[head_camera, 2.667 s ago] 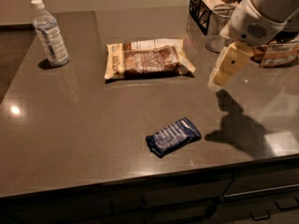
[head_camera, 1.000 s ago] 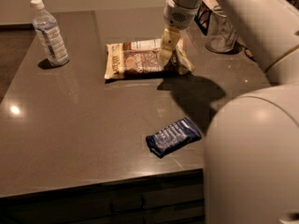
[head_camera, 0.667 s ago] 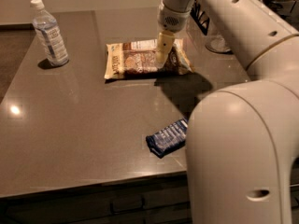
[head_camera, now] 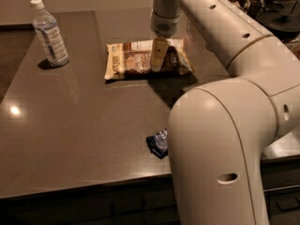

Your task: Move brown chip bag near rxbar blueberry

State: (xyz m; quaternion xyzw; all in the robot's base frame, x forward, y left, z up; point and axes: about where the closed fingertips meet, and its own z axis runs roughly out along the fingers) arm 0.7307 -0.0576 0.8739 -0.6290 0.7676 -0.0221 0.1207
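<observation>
While fingers (head_camera: 159,55) sit over brown chip bag (head_camera: 131,60) centre | their spread: cannot tell

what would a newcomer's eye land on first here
The bulky white robot arm fills the right foreground, reaching back over the dark countertop. Its gripper sits over the middle of the brown chip bag lying flat at centre rear. Nearer the front edge the rxbar blueberry peeks out from behind the arm, and a water bottle stands at rear left.
</observation>
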